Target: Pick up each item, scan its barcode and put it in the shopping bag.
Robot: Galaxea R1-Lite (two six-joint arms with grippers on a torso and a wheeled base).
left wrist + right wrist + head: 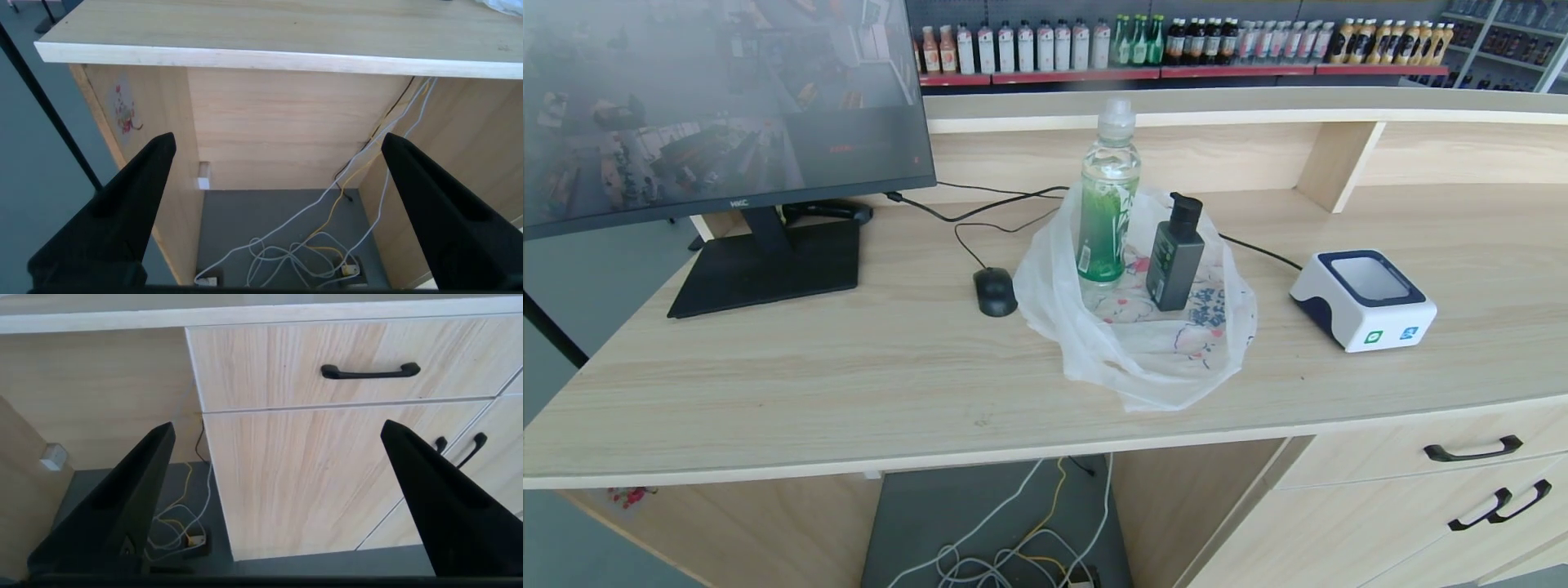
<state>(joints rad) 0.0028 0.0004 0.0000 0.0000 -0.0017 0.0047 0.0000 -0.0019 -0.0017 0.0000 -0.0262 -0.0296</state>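
the shopping bag is lying open in the middle of the counter, slightly nearer its front edge than its back ledge, its thin plastic spreading flat and rising loosely around two goods. a clear water bottle with a green label is standing upright on the bag's back-left part, and a dark pump bottle is standing upright just beside it on the right, close but apart as far as i am able to tell. the scanner is sitting toward the counter's right edge, apart from the bag, with its window facing up. a mouse is resting just left of the bag, and a monitor is occupying the back-left corner. the left gripper is hanging below the counter's front edge, facing the open kneehole with its loose cables, fingers spread wide and carrying nothing. the right gripper is hanging low before the drawer fronts, also spread wide and carrying nothing. with both goods sitting within the bag, the packing is looking finished or nearly so; whether each barcode is already read, nothing here is telling.
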